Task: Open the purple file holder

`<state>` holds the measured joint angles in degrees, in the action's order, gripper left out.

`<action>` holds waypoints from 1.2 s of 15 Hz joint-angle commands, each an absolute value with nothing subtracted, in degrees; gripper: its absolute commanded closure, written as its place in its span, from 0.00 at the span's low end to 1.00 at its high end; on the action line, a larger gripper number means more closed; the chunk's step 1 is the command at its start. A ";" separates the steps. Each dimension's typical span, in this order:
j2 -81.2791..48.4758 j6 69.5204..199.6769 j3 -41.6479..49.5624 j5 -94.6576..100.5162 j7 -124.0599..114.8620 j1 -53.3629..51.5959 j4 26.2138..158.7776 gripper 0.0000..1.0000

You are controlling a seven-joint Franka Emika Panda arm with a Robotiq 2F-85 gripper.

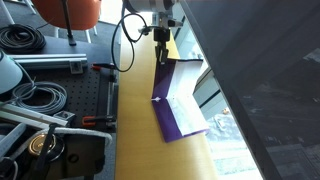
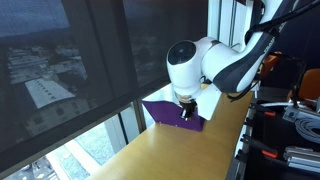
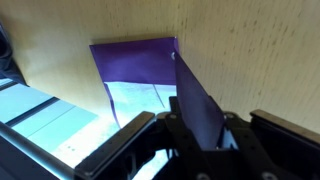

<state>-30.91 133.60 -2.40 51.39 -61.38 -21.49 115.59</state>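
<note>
Wrist view is showing the tool [image 3: 205, 130] releasing the half-raised cover flap [image 3: 196, 95] of the purple file holder [image 3: 135, 60]; swinging it fully over is probably coming next.

In an exterior view, bare tabletop [image 1: 135, 130] lies free at 9 o'clock of the folder [image 1: 180, 118]. The blind [image 1: 250, 50] walls 3 o'clock, and cables [image 1: 35, 98] crowd farther toward 9.
</note>
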 commanded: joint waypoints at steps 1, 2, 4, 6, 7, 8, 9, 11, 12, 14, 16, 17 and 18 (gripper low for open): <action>-30.61 132.62 -3.53 49.92 -59.44 -20.23 114.91 0.38; -30.16 132.66 -3.56 49.86 -59.24 -20.13 115.24 0.32; -28.69 133.17 -3.79 49.57 -58.59 -19.79 116.16 0.17; -25.92 137.37 -5.85 46.12 -53.55 -17.47 118.30 0.02; -23.72 139.98 -7.00 43.25 -50.21 -16.12 119.70 0.00; -21.95 142.12 -7.64 40.72 -47.54 -15.33 120.82 0.00; -19.71 144.34 -8.43 37.35 -43.76 -14.21 122.32 0.00; -15.62 148.66 -10.03 29.29 -34.45 -11.17 125.30 0.00; -13.60 150.99 -12.91 26.45 -30.15 -7.06 127.42 0.00; -11.18 154.73 -19.86 18.70 -21.26 1.65 131.07 0.00; -10.73 156.88 -26.48 9.60 -12.02 10.07 133.31 0.00; -10.62 156.91 -29.66 5.62 -7.37 14.54 133.84 0.00; -11.25 156.98 -32.33 2.42 -2.81 18.72 134.10 0.00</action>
